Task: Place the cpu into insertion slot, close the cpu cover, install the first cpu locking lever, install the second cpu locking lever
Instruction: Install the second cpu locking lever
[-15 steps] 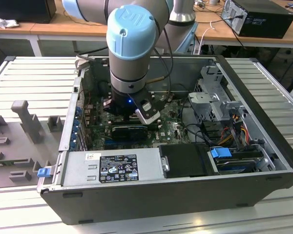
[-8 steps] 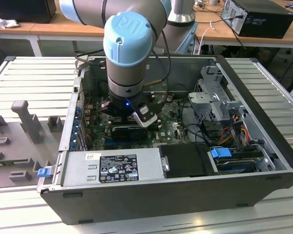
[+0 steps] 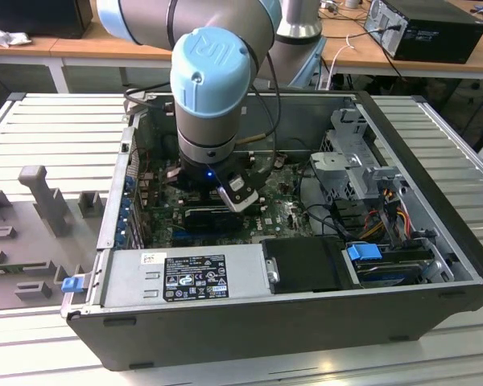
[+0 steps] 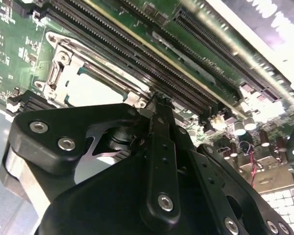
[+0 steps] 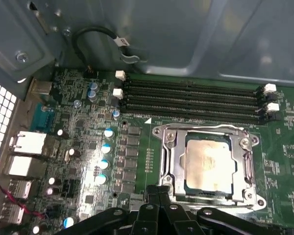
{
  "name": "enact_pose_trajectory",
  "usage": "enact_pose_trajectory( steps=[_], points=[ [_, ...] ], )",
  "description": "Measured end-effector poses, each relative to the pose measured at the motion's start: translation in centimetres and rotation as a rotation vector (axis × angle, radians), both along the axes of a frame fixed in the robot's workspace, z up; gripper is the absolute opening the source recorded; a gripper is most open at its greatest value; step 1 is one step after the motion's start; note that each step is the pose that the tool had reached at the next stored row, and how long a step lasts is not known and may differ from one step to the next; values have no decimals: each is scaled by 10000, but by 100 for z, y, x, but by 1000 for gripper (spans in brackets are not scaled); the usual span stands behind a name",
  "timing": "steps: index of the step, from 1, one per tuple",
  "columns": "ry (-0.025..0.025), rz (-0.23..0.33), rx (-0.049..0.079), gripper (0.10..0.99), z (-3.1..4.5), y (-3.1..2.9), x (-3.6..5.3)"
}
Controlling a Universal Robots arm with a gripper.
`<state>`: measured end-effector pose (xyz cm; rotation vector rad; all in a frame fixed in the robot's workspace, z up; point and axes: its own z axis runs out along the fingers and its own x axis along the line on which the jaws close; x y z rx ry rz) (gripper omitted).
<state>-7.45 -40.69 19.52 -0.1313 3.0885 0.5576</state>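
In the exterior view we see, at that view's left, a grey moulded tray (image 3: 32, 233) lying on the ribbed metal worktop (image 3: 56, 129) beside the open computer case (image 3: 306, 314). Further toward the middle, the arm (image 3: 213, 88) reaches down into the case, and its gripper (image 3: 225, 197) sits low over the green motherboard (image 3: 286, 213). At the exterior view's right, inside the case, we find a metal drive cage (image 3: 350, 157) and a bundle of coloured cables (image 3: 390, 213).

In the first wrist view we see the cpu (image 5: 207, 165) lying flat in the insertion slot (image 5: 208, 166), its pale metal top showing through the square cut-out of the cpu cover (image 5: 174, 161), which lies down over the socket. The long black memory slots (image 5: 191, 100) run just beside the socket. The gripper (image 5: 159, 193) comes right up to the edge of the cover, with the fingertips drawn together side by side; we judge the jaws closed, and we cannot see anything held between them.

In the second wrist view the gripper (image 4: 159, 100) shows the same narrow, pinched tip near the socket frame, with the cpu (image 4: 90, 88) bright just beyond it.
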Motion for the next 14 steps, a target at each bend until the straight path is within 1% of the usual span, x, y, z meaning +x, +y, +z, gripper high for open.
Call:
enact_pose_trajectory(
  steps=[2,3,5,8,10,14],
  points=[
    [2,2,103,106,-17,16,0],
    [1,1,131,106,-23,19,-1],
    [4,0,128,106,-10,19,-2],
    [2,0,130,106,72,19,-3],
    [3,0,130,106,159,19,-3],
    [3,0,130,106,252,19,-3]
  ],
)
